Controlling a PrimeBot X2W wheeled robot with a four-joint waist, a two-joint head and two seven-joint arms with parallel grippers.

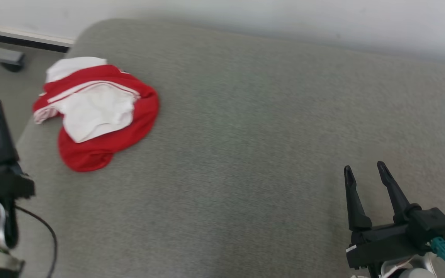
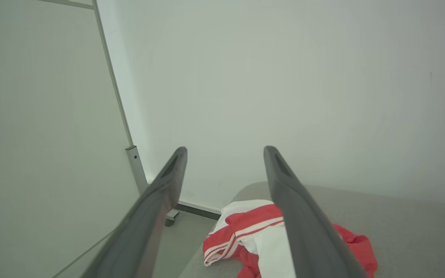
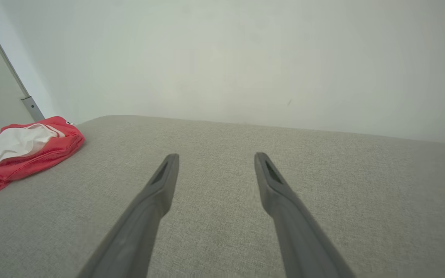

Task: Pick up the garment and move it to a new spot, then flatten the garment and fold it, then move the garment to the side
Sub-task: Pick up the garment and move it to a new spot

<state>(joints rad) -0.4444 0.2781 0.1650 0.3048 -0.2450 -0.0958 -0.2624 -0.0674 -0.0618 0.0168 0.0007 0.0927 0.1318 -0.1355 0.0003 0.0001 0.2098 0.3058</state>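
Head view: crumpled red-and-white garment (image 1: 99, 112) lies at the grey woven pad's (image 1: 245, 154) far-left corner; right gripper (image 1: 364, 166) spread, empty.
Left wrist view: left gripper (image 2: 224, 152) spread, striped folds beyond its fingers.
Right wrist view: tapered fingers apart; garment far left.

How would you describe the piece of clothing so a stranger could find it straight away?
Look at the wide grey cushioned surface against the pale wall. Near its far left corner lies a crumpled garment. It is bright red with white panels and stripes, against plain grey all around.
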